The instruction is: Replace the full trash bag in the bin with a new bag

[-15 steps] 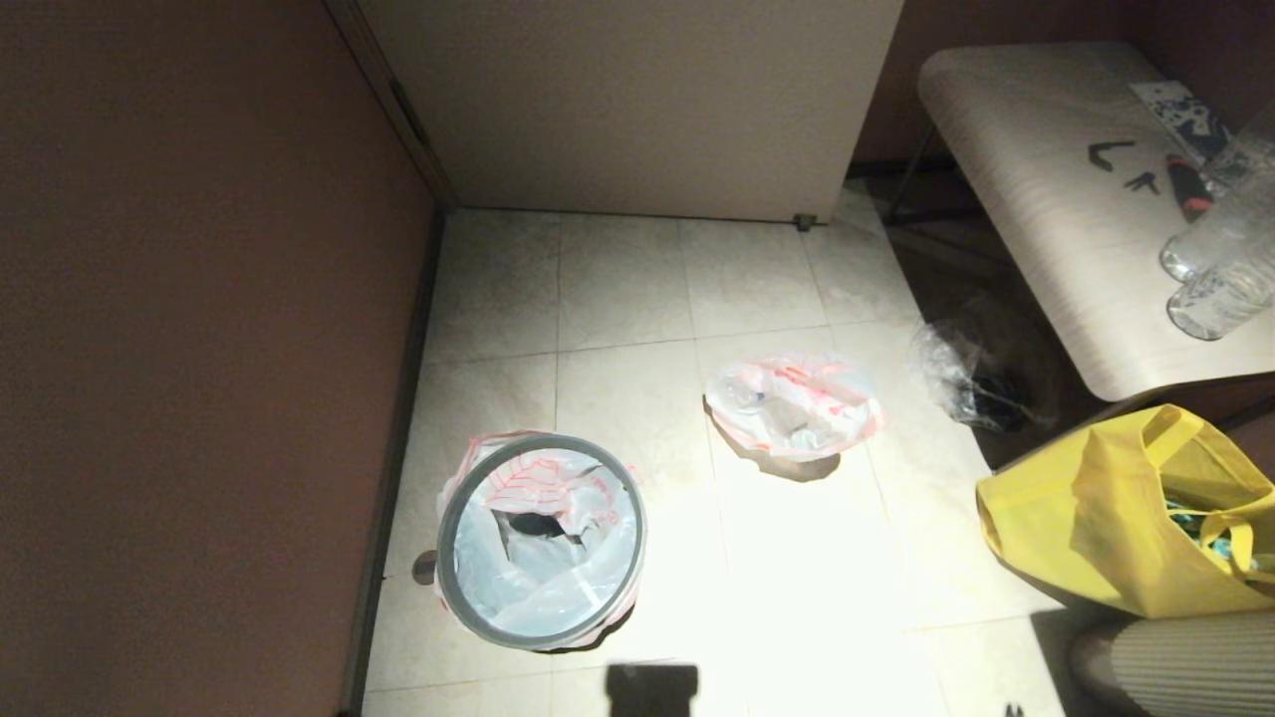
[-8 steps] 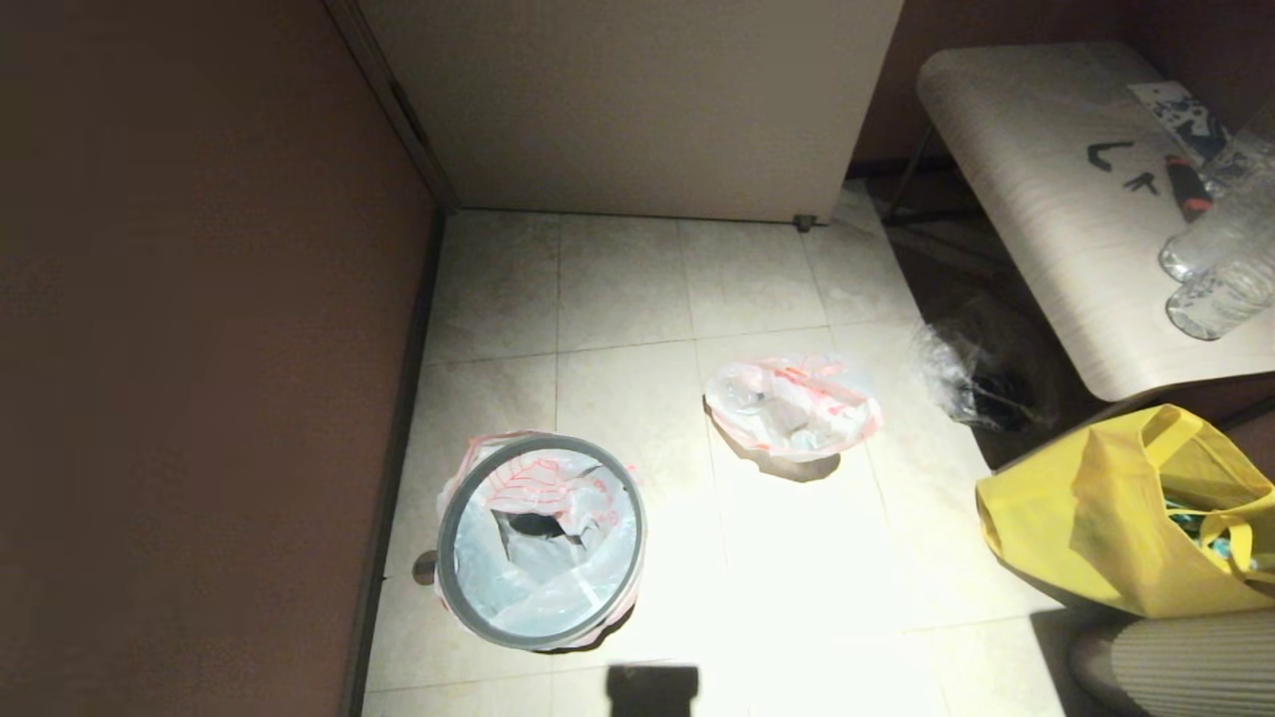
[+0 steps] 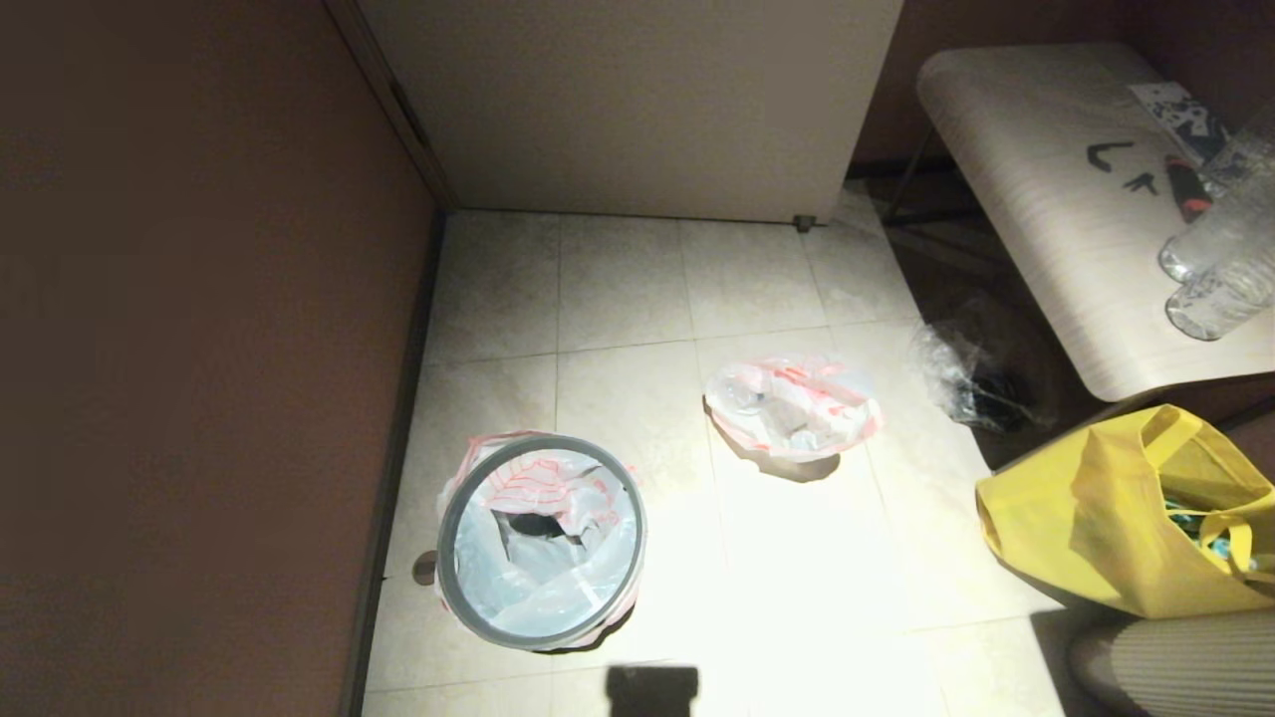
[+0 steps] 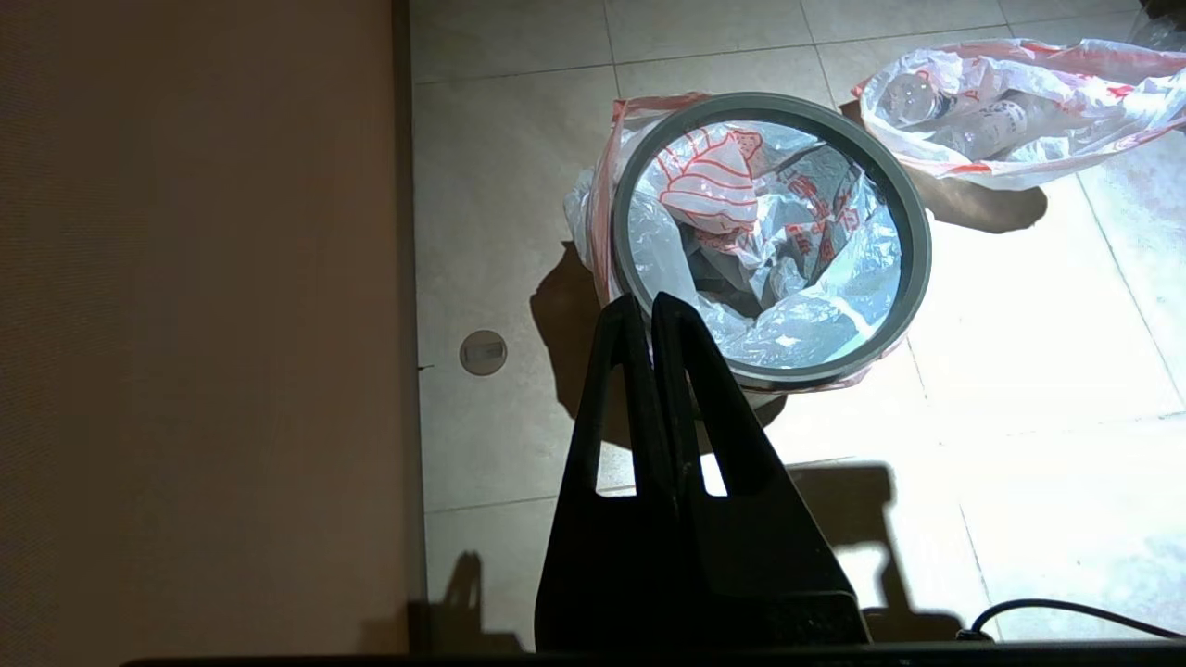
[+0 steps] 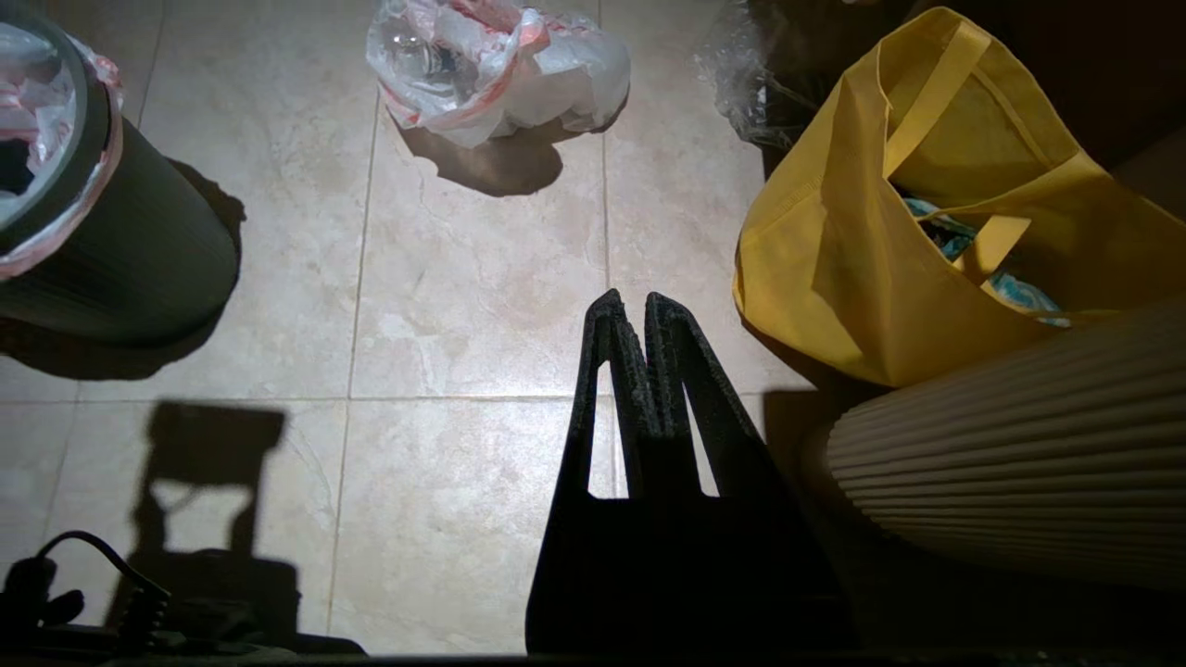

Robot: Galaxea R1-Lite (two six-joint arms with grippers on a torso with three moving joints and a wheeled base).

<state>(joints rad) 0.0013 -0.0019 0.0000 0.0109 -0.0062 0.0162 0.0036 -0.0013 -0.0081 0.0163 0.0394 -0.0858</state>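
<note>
Left wrist view: the new bag (image 4: 788,269), thin, slippery film lining the bin (image 4: 913,278), looks best pinched at its folded-over edge; both grippers (image 4: 646,301) (image 5: 630,301) closed, empty.

Bag of bottles between bin (image 3: 468,607), tote (image 3: 1116,528)

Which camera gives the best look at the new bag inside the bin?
The left wrist view: it looks straight down into the bin at the new bag. The head view shows it smaller; the right wrist view catches only an edge.
</note>
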